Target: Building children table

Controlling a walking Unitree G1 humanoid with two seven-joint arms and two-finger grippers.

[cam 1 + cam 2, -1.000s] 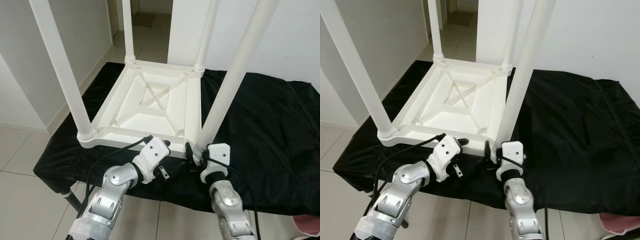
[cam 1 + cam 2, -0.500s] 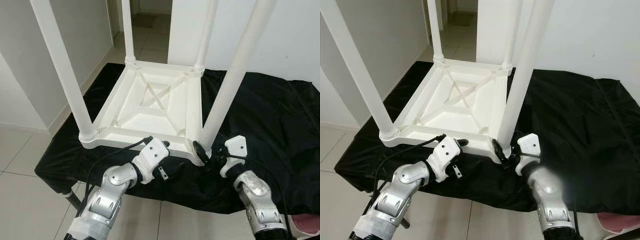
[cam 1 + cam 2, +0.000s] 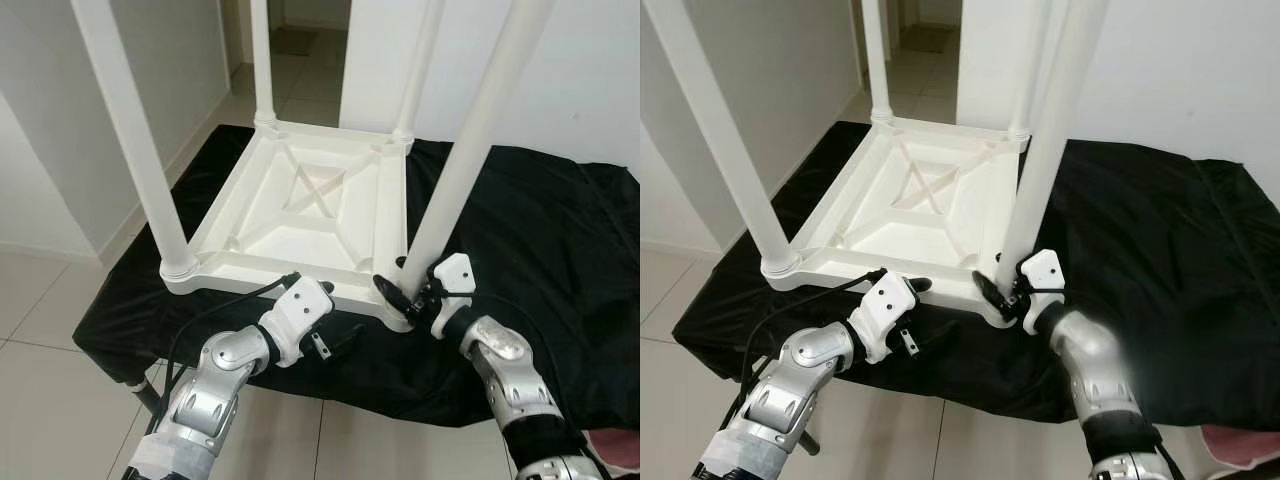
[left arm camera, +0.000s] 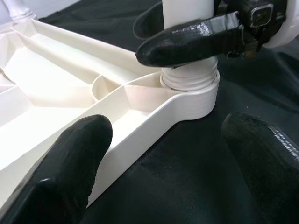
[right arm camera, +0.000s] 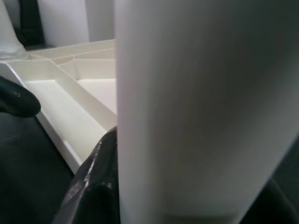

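Observation:
A white children's table (image 3: 300, 210) lies upside down on a black cloth, its legs pointing up. My right gripper (image 3: 403, 290) is shut on the near right leg (image 3: 465, 170), just above the threaded socket (image 4: 189, 86); one black finger (image 4: 187, 42) crosses the front of the leg and the other sits behind it. In the right wrist view the leg (image 5: 201, 107) is pressed close between the fingers (image 5: 93, 177). My left gripper (image 3: 338, 312) is open at the table's near rim, one finger (image 4: 70, 158) over the rim and the other (image 4: 261, 149) above the cloth.
The black cloth (image 3: 530, 230) covers a low platform whose front edge is just under my arms. White walls stand left and right, with a doorway (image 3: 300, 30) beyond the table. Tiled floor (image 3: 50, 300) lies to the left. A pink object (image 3: 615, 445) sits at the bottom right.
My right gripper has swung from in front of the leg's base round to its right side and closed around the leg. The left gripper has stayed at the rim.

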